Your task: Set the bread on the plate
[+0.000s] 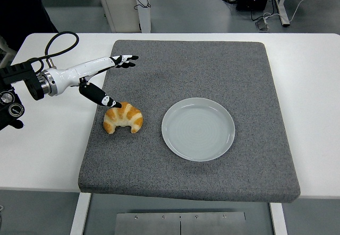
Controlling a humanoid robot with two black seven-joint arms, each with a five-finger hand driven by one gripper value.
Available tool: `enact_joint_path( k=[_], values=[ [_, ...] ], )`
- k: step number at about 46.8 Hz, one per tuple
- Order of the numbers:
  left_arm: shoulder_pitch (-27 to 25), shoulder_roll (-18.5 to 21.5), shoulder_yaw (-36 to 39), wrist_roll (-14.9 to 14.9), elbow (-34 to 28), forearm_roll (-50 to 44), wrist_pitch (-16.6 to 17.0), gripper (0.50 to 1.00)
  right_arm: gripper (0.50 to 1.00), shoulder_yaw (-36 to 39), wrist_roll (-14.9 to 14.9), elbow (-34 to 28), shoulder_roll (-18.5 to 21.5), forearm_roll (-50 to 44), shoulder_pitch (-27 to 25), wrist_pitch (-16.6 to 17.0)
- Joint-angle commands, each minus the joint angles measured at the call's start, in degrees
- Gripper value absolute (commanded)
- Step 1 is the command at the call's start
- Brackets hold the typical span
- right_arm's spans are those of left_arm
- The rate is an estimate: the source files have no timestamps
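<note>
A golden croissant (123, 118) lies on the left part of the grey mat (191, 70). To its right sits an empty pale grey plate (198, 129). My left hand (114, 81) reaches in from the left edge, just above and behind the croissant. Its fingers are spread wide and hold nothing. The thumb tip (112, 104) is at the croissant's top left edge, while the other fingertips (127, 60) point right across the mat's far part. The right arm does not show.
The mat covers most of the white table (308, 86). A black cable (61, 38) loops above my left forearm. Table legs and cables stand on the floor beyond the far edge.
</note>
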Motion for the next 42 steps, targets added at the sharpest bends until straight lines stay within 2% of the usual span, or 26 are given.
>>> enact_joint_path(
  k=[1, 17, 42],
  values=[
    [0.08, -0.04, -0.01, 0.00, -0.49, 1.60, -0.71, 0.968, 1.000, 0.00, 0.00, 0.00, 0.00, 0.00, 0.00, 0.00],
    [0.79, 0.84, 1.40, -0.18, -1.63, 9.78, -0.89, 0.968, 1.000, 0.00, 0.00, 0.00, 0.00, 0.00, 0.00, 0.09],
    [0.96, 0.13, 3.95, -0.18, -1.63, 12.42, 0.60, 0.968, 1.000, 0.00, 0.00, 0.00, 0.00, 0.00, 0.00, 0.00]
  ],
)
